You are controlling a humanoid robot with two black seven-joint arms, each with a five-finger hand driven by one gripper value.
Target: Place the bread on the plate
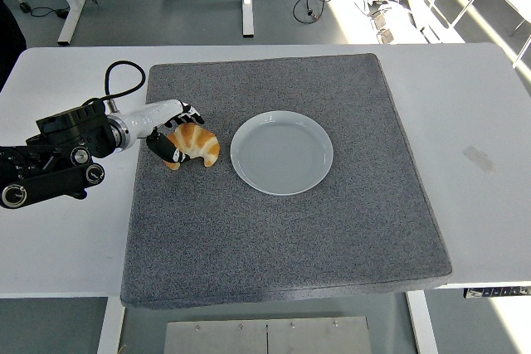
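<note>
Left hand (172, 128): in from the left edge, reaching over the mat's left side, fingers curling down onto the near end of the bread. The thumb sits low on the bread's left end and the upper fingers (191, 113) hook over its top edge, so the hand is closing around it (contact on both sides, though how firm the grip is cannot be told from up here).

Left arm (58, 159): black links lying over the white table (489, 113), left of the mat, with a black cable looping up behind the wrist.

Bread (195, 143): a golden croissant, lying flat on the mat, curved ends pointing down toward the near edge. It sits just left of the plate, close but not touching it.

Plate (282, 152): round and pale, nothing on it, resting on the mat a little left of the mat's centre and toward the far side.

Mat (332, 238): grey, speckled, square, covering most of the table's middle.

Right arm: not in the picture.

Background: table legs and cables on the floor beyond the far edge.
</note>
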